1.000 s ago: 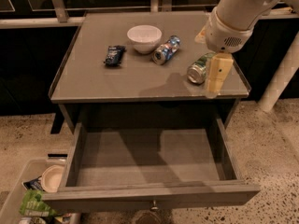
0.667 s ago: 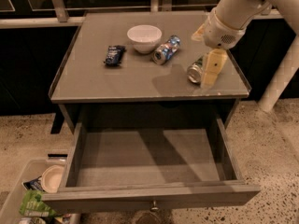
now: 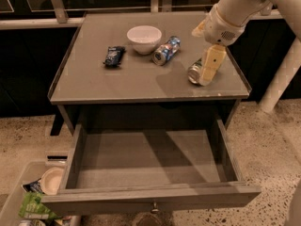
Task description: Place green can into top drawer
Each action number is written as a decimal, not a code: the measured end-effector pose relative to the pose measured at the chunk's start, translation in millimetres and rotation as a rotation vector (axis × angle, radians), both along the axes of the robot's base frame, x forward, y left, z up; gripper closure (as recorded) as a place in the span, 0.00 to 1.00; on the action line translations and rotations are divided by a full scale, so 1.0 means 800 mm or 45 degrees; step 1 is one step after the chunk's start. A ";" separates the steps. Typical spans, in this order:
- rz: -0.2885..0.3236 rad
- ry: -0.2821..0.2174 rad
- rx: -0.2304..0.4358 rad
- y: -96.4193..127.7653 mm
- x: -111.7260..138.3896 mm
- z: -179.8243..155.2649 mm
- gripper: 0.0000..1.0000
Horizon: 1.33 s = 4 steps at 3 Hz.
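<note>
The green can (image 3: pixel 194 72) lies on its side near the right front of the grey table top (image 3: pixel 117 81), its silver end facing forward. My gripper (image 3: pixel 206 75) reaches down from the upper right and is above the can, covering its right side. The top drawer (image 3: pixel 146 159) is pulled wide open below the table top. Its flat bottom is bare, and a small knob (image 3: pixel 153 208) sits on its front.
On the table top are a white bowl (image 3: pixel 144 38), a blue-and-silver can (image 3: pixel 166 50) on its side and a dark snack packet (image 3: pixel 114 56). A bin (image 3: pixel 33 199) with a plate and wrappers stands on the floor at the lower left. A white post (image 3: pixel 282 74) stands at the right.
My gripper has moved a little back and left along the table's right side, still above the green can. The can and the drawer have not moved.
</note>
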<state>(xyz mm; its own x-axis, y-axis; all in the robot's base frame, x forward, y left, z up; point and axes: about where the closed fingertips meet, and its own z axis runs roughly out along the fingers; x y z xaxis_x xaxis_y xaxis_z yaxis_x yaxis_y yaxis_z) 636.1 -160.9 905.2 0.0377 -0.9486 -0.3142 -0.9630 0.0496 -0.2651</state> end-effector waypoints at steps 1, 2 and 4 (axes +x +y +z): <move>-0.001 0.013 0.021 -0.007 0.001 0.001 0.00; -0.005 0.039 0.067 -0.039 0.005 0.004 0.00; -0.001 0.008 0.159 -0.070 0.031 0.018 0.00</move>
